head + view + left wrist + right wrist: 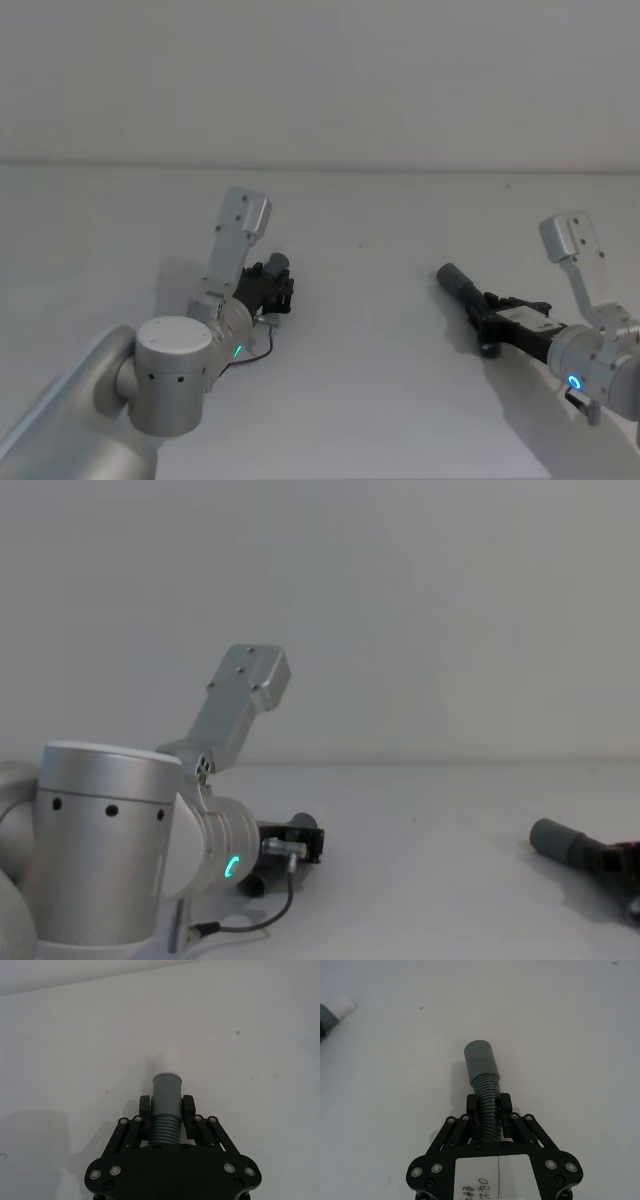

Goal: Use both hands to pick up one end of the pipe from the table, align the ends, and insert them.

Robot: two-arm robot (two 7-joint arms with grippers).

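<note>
The pipe is in two dark grey pieces on the white table (380,400). My left gripper (166,1105) is shut on the ribbed part of the short elbow (166,1092), whose whitish tip (169,1060) points away from it. In the head view this gripper (275,282) sits left of centre. My right gripper (489,1109) is shut on the corrugated hose (487,1092), just behind its smooth grey cuff (481,1062). From the head, that cuff (455,280) points toward the far left, with the right gripper (492,318) behind it. A wide gap separates the two ends.
A plain pale wall (320,80) rises behind the table's far edge. The big silver left arm (100,850) takes up the chest view's lower left. White tabletop lies between the two grippers and in front of them.
</note>
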